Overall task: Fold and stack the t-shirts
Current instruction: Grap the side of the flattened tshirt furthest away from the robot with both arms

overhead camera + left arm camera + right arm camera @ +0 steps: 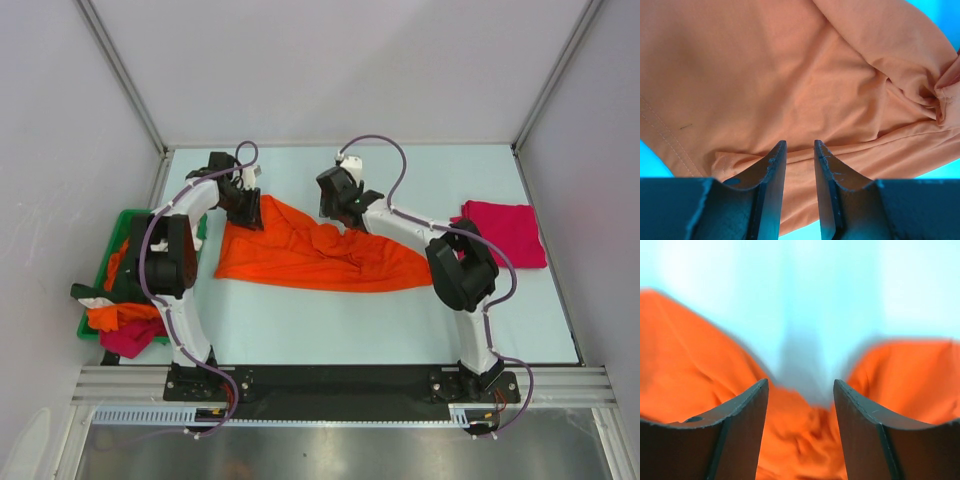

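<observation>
Bright orange t-shirt (pixel 300 255) (pixel 790 75) (pixel 690 365) lies spread but rumpled across the middle of the table (pixel 330 320), long axis running L to R, w/ wrinkles bunched toward its R half and a lower edge sloping slightly to the near-right. L gripper (pixel 248 210) (pixel 798 145) sits at the shirt's far-left corner, where the cloth rises up to it. In the L wrist view its fingers stand a narrow gap apart w/ a cloth fold right at the tips; can't tell if it's pinching the cloth or just over it. R gripper (pixel 345 210) (pixel 801 382) is over the shirt's far edge, about mid-length. In the R wrist view the jaws are spread wide, released, nothing between them, orange cloth blurred below on both sides and bare table beyond. Magenta-red t-shirt (pixel 505 232) lies folded into a rough rectangle near the table's R edge, well apart from the orange one. Green bin (pixel 122 216) sits at the L edge, partly behind the L arm, w/ more shirts heaped in it: an orange one (pixel 120 318) and a magenta one (pixel 130 340) at its near end.
</observation>
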Controlling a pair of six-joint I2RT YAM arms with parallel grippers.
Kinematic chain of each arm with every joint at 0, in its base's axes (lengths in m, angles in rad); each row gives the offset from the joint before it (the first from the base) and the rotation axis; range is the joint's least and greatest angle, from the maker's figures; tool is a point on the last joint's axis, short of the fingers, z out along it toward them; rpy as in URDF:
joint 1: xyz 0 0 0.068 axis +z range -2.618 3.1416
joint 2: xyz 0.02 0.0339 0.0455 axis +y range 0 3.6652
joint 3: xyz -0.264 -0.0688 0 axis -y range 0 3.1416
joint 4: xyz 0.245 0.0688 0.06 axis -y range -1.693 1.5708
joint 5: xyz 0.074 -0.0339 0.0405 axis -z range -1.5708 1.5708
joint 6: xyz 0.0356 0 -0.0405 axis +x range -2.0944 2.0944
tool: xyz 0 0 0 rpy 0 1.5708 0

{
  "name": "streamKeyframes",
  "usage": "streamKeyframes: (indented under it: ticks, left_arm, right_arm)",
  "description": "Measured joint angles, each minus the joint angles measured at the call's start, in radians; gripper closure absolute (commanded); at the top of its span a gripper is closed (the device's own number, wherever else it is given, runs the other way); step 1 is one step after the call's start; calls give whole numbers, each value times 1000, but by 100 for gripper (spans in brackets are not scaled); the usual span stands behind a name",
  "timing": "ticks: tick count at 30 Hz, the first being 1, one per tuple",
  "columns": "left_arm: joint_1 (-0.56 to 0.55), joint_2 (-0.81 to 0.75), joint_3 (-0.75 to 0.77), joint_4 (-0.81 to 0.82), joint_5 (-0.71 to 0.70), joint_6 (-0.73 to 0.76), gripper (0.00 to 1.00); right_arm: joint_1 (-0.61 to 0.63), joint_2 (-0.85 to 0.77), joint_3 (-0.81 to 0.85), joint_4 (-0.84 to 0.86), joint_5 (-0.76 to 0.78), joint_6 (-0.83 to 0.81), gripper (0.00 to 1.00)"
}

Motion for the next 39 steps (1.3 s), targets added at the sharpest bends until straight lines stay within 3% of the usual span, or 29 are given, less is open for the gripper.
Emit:
streamKeyframes:
  ticks: [8, 26, 29, 30, 32, 39]
  left_arm:
    - [0, 0, 3, -1, 0, -1, 66]
    - [0, 13, 16, -3, 0, -9, 66]
    - [0, 13, 16, -3, 0, -10, 66]
    - [0, 13, 16, -3, 0, -10, 65]
    - [-1, 13, 17, -3, 0, -10, 66]
    - [-3, 13, 17, -3, 0, -10, 65]
  right_arm:
    - [-27, 84, 116, 3, -31, -38, 43]
    - [-42, 157, 76, -6, -108, -29, 60]
    - [-40, 157, 51, -5, -115, -24, 72]
    - [-40, 157, 41, -2, -116, -18, 84]
    - [-37, 153, 29, 4, -118, -15, 99]
    - [-35, 135, 6, 14, -102, -8, 100]
